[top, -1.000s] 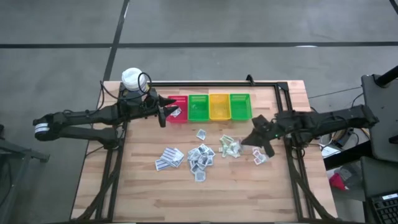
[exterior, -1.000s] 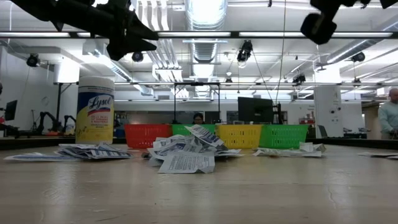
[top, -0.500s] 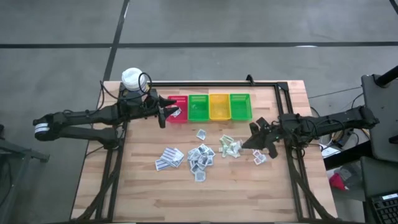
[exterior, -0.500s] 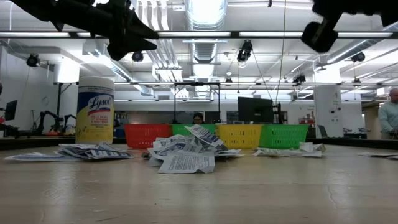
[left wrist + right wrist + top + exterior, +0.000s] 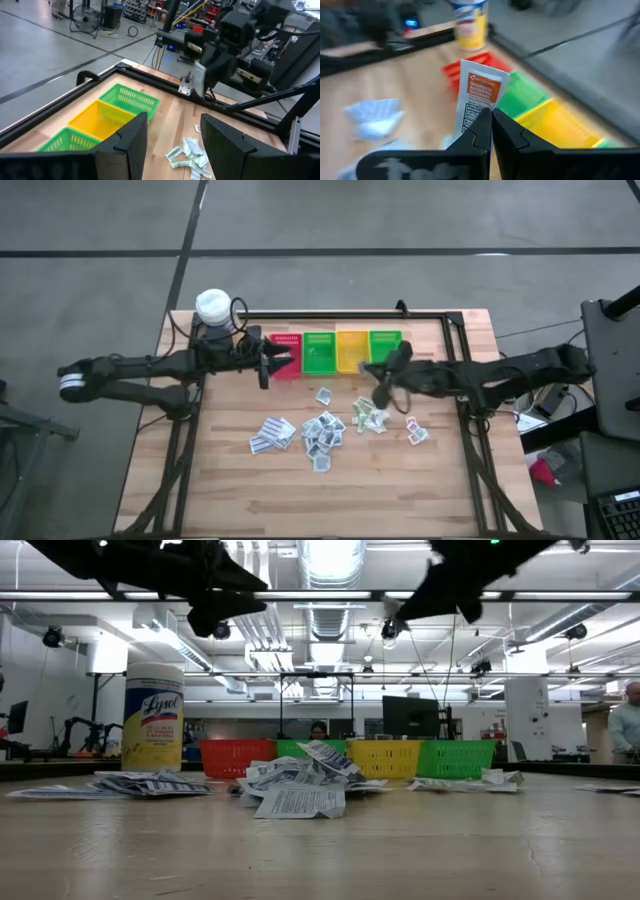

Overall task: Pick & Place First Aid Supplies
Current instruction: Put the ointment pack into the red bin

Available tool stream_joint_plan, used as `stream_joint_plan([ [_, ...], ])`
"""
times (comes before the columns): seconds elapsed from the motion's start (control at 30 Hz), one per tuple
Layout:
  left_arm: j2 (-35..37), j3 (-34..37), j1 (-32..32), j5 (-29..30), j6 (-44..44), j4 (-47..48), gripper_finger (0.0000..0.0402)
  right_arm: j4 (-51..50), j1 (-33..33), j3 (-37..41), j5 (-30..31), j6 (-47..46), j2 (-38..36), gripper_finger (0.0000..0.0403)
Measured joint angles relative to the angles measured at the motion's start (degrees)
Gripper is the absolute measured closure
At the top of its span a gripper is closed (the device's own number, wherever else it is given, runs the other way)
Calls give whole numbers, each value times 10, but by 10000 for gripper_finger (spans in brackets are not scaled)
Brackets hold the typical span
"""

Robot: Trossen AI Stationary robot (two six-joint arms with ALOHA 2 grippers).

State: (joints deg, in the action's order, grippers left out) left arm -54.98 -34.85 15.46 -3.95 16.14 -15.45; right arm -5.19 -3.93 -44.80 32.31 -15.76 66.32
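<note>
My right gripper (image 5: 383,385) hangs above the table in front of the yellow bin (image 5: 352,350) and the right-hand green bin (image 5: 386,346). It is shut on a white packet (image 5: 481,90) with orange print, which also shows in the left wrist view as a white packet (image 5: 199,80). Loose first aid supplies (image 5: 322,430) lie flat in a heap on the wood, with more sachets (image 5: 370,416) below my right gripper. My left gripper (image 5: 172,140) stands open with nothing in it, over the red bin (image 5: 286,352). My right gripper pinches the packet's near end (image 5: 478,111) between its two shut fingers. The fingers come from the table's right, slanting a little downward. The packet sticks out lengthwise beyond the fingertips, printed face to the wrist camera, lifted clear of table and bins.
Several bins stand in a row at the back: red, green (image 5: 319,352), yellow, green. A white-capped yellow bottle (image 5: 212,307) stands at the far left corner. A black frame (image 5: 440,315) runs along the far and right edges. The near half of the table (image 5: 330,500) is bare wood.
My right gripper has carried the packet from the table's right side toward the left and the far edge, to in front of the bins, rolling its wrist as it went. It has stayed shut. My left gripper has hardly moved.
</note>
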Motion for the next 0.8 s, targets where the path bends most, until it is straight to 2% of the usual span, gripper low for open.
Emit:
stream_joint_plan([
  [0.1, -14, -3, 0, 0, 0, -12, 225, -2, 18, -50, 27, 59, 65, 394],
  [0.5, -72, -6, 0, 2, -1, -42, 225, -4, 49, -261, 28, 201, 278, 394],
  [0.8, -94, -7, 0, 10, -2, -45, 225, -21, 49, -354, 24, 244, 349, 394],
])
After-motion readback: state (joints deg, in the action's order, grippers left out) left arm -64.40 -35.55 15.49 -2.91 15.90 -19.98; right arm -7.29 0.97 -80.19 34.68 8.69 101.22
